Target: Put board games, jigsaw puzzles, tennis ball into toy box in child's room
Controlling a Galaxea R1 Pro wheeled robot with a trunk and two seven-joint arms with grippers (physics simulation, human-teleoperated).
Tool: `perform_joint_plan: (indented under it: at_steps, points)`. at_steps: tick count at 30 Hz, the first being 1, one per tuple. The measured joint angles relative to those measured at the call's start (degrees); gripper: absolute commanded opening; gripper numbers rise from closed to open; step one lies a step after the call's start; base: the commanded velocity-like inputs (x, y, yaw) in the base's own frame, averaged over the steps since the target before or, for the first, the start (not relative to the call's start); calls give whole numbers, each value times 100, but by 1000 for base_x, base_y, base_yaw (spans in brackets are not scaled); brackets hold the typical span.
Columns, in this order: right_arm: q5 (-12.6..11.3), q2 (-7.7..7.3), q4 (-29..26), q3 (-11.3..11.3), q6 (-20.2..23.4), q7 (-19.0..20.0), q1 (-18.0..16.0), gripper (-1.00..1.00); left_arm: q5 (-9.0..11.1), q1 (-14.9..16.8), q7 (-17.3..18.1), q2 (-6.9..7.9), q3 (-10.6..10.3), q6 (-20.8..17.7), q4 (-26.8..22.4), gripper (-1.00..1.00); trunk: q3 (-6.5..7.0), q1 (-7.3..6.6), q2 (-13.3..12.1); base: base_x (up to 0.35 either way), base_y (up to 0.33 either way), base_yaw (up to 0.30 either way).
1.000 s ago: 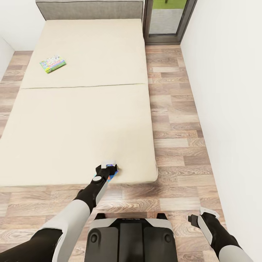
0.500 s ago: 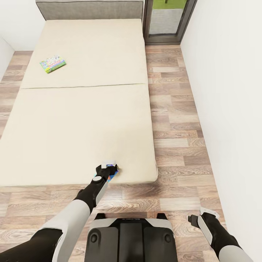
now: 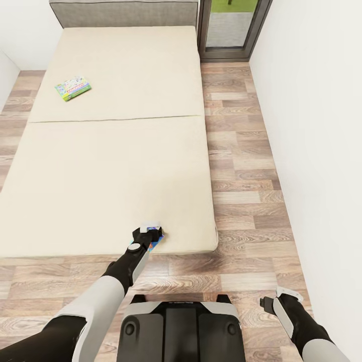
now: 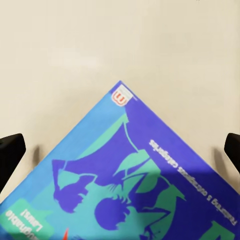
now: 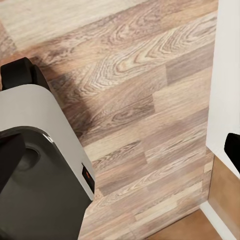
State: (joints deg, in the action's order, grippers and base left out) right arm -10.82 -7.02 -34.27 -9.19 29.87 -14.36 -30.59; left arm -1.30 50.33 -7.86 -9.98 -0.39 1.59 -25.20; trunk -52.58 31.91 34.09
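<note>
Standing at the foot of the bed point(image 3: 115, 166), facing the grey headboard, with the left gripper point(image 3: 149, 234) reached out over the near edge of the cream cover. Directly under it, a blue-and-teal board game point(image 4: 130, 190), lying flat at the very edge of the mattress, one corner pointing away from the wrist camera. Fingers spread wide to either side of that box in the left wrist view, dark tips point(image 4: 10, 155) at both borders, nothing pinched between them yet; touching the box or just above it, impossible to tell. A second board game point(image 3: 73, 88), green-edged and colourful, well apart near the far left side of the bed, close to the headboard end, untouched. Right gripper point(image 3: 281, 296) hanging low at the side over the wood floor point(image 3: 241, 166), near the white wall, its tips spread apart in the right wrist view and carrying nothing, the robot's grey base point(image 5: 35, 165) just beside it. No table or toy box here, so nothing to say of the puzzles, the ball or the third game. Judging by this alone: early days, both bed games not yet collected, the near one lined up for a grasp, then a trip to the box, then back for the far one.
</note>
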Motion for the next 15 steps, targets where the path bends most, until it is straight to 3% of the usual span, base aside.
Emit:
perform_joint_plan:
  at_steps: [15]
  points:
    - [0,0,0,5,2,0,0,100,-5,0,-6,0,0,0,-4,100,0,0,0,0,0,0]
